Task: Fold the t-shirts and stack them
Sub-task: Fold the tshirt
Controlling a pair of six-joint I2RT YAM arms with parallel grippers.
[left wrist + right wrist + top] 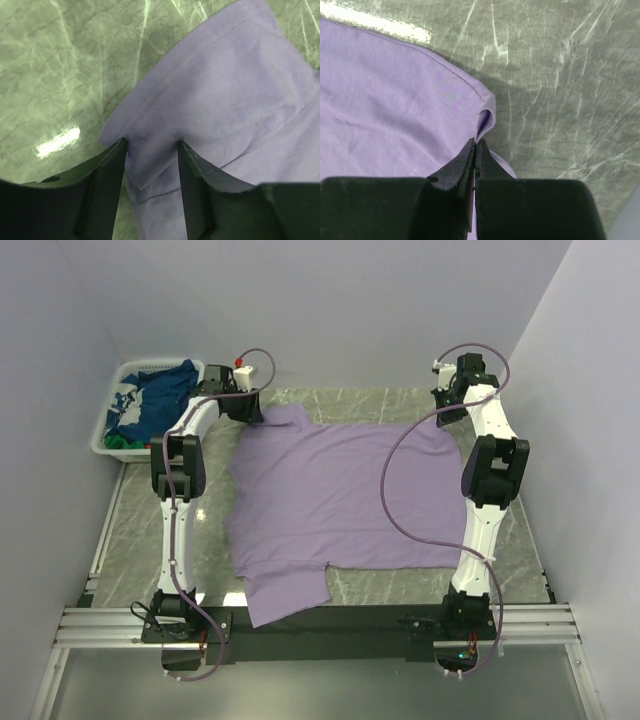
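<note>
A large lavender t-shirt (340, 500) lies spread flat on the marbled table, one sleeve hanging toward the near edge. At its far left sleeve (225, 85) my left gripper (151, 142) sits low, jaws apart, with the sleeve's hem corner lying between the fingers. My left gripper (255, 412) shows at the shirt's far left corner in the top view. My right gripper (476, 142) is shut on a pinched fold of the shirt's far right hem; it shows at that corner (440, 412) from above. A navy t-shirt (160, 390) with white print and a green t-shirt (122, 441) lie in the basket.
A white slatted basket (105, 430) stands at the far left against the wall. Bare marbled table (140, 530) runs beside the shirt on the left, and a strip (520, 540) on the right. Walls close in on the left, back and right.
</note>
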